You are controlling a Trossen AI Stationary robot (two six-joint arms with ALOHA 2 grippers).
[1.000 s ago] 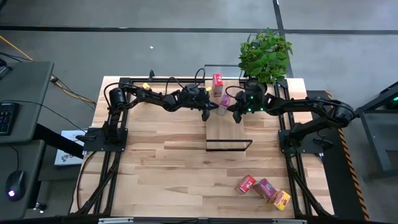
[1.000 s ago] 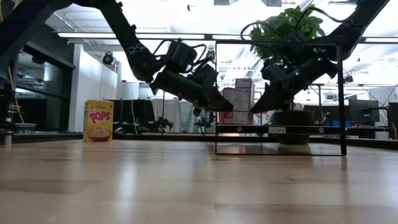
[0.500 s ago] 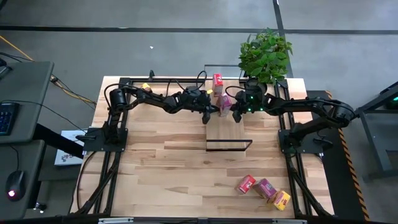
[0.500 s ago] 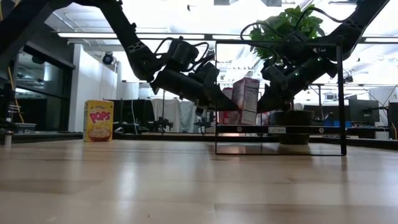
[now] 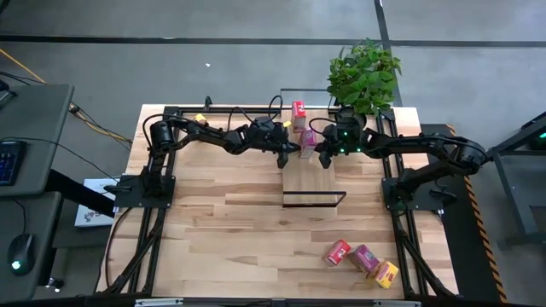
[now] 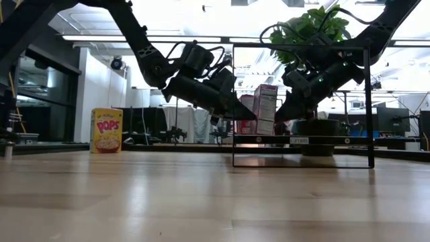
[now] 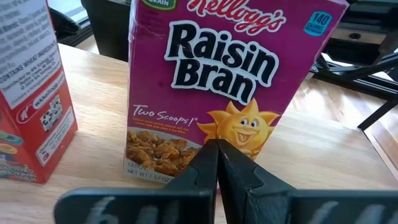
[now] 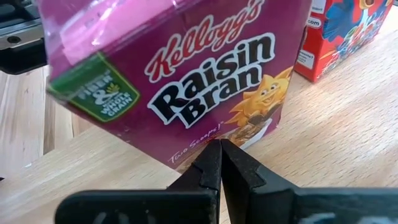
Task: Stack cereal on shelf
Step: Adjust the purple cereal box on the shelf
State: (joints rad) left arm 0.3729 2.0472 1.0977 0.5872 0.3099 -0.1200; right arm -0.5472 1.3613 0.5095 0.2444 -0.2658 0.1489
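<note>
A pink-purple Raisin Bran box stands on the far part of the light-wood shelf, next to a red box. In the low view the pink-purple box stands almost upright on the raised plank. My left gripper is shut at the box's left side, low down. My right gripper is shut at its right side, low down. My left gripper has its shut fingertips against the lower part of the box's printed broad face. It comes slanting down from the table's left. The box stands on its bottom on the plank. My right gripper has its shut fingertips at the lower edge of the opposite broad face, slanting down from the table's right; I cannot tell if they touch it.
A potted plant stands at the far right behind the shelf. A red box, a pink-purple box and a yellow box lie at the near right. A yellow Pops box stands at the far left.
The pink-purple box has tipped toward the right gripper, then come back nearly upright, a little nearer the right gripper than before. Both grippers have stayed shut on either side of it and have hardly moved.
</note>
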